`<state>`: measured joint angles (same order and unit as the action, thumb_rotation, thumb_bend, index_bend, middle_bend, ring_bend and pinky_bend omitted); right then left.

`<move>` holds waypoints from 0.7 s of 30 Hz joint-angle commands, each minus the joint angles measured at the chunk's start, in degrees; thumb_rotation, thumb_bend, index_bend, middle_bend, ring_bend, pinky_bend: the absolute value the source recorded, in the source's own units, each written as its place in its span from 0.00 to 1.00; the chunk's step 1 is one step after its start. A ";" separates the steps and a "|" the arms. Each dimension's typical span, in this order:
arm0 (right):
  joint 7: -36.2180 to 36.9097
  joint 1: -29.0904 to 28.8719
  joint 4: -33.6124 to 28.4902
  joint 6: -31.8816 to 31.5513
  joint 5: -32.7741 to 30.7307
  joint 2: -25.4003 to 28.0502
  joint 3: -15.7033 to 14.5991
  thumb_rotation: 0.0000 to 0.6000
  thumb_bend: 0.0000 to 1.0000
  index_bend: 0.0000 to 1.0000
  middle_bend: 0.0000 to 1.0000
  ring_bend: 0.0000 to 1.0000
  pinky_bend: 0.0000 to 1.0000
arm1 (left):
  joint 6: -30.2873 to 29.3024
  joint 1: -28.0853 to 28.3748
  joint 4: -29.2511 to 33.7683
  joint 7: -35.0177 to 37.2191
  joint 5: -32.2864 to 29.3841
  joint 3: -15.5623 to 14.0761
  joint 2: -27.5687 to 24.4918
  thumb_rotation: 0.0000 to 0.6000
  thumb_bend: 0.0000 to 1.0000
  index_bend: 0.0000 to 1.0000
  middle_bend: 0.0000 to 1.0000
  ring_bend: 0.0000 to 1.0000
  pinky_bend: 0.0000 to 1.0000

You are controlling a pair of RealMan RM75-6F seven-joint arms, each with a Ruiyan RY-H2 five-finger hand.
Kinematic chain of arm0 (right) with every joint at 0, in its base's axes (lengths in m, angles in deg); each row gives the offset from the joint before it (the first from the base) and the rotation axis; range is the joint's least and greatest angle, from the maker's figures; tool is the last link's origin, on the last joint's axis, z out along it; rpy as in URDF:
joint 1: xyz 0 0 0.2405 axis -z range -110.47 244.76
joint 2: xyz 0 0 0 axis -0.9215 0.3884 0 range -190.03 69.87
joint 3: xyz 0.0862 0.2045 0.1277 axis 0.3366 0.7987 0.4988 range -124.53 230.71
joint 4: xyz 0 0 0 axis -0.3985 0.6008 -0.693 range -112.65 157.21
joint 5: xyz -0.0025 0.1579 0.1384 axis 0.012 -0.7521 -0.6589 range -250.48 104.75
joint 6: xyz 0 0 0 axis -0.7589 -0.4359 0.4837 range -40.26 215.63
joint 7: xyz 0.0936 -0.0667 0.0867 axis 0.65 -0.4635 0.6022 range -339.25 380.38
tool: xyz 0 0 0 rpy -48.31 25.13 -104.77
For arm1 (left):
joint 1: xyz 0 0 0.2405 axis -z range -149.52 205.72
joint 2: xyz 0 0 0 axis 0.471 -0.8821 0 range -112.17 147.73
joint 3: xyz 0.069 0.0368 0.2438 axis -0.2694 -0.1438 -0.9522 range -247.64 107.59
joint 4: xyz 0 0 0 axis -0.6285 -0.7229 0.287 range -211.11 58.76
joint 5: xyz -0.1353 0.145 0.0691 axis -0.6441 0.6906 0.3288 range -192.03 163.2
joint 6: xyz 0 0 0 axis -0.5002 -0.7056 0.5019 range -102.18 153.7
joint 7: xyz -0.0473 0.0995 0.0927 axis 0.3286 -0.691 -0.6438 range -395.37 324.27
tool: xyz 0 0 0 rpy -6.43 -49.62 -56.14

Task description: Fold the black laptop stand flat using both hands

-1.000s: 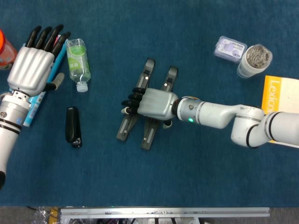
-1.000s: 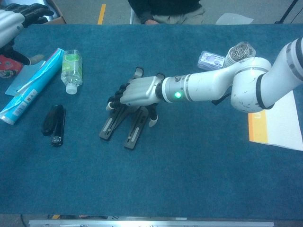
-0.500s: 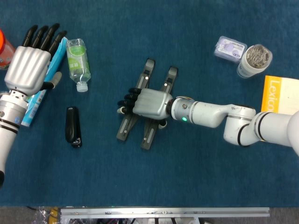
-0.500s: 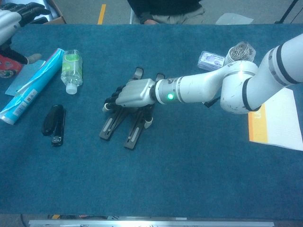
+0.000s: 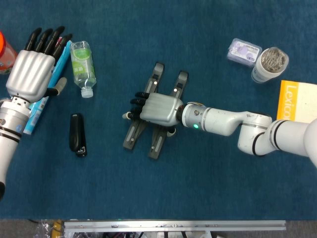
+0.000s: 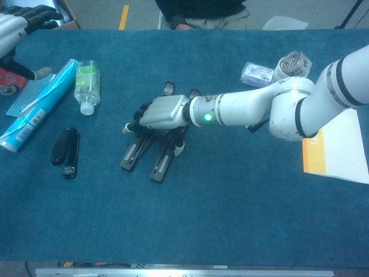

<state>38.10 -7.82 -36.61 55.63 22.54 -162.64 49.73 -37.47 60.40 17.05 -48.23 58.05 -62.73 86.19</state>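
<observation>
Our right hand (image 5: 158,109) is lying palm-down across the middle of the black two-bar folding laptop stand (image 5: 156,79), its dark fingers (image 5: 138,101) bunched over the left bar; we cannot tell whether they are gripping it or only pressing on it. The stand is lying near the centre of the table, its two bars angled side by side, sticking out above and below the hand. Our left hand (image 5: 33,72) is hovering at the far left with its fingers straight and slightly apart, holding nothing, over a light blue tube-shaped package (image 6: 39,104).

We are working on a table covered in dark blue felt-like cloth (image 5: 198,188), with a metal rail (image 5: 173,225) along its near edge. In the chest view we are seeing a grey floor with a yellow stripe (image 6: 123,16) beyond the far edge, and a seated person in dark clothing (image 6: 199,10).

A small clear plastic bottle with a green label (image 5: 82,67) is lying just right of the left hand, its print too small to read. A yellow and white book (image 5: 296,106) at the right edge is showing the letters "Lexico". Near it are standing a round cup of metal clips (image 5: 270,63) and a small clear plastic box (image 5: 243,51). A black stapler (image 5: 77,134) is lying left of the stand.
</observation>
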 commanded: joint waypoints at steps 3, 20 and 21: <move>0.11 0.50 0.88 -1.34 0.34 -0.68 -0.15 1.00 0.08 0.00 0.31 0.00 0.00 | 0.21 -0.02 -0.09 0.22 0.01 0.00 0.05 1.00 0.32 0.00 0.00 0.00 0.00; 1.42 1.50 3.09 -5.74 1.62 -1.88 -0.36 1.00 0.21 0.16 0.54 0.15 0.04 | 1.15 0.07 -0.70 1.27 0.43 -0.10 0.53 1.00 0.32 0.00 0.00 0.00 0.00; 1.43 1.49 3.00 -5.68 1.65 -1.83 -0.44 1.00 0.22 0.16 0.54 0.16 0.04 | 1.20 0.09 -0.72 1.24 0.45 -0.12 0.54 1.00 0.32 0.00 0.00 0.00 0.00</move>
<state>39.51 -6.34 -33.57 49.93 24.17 -164.48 49.32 -36.27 60.48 16.33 -46.99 58.51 -62.85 86.72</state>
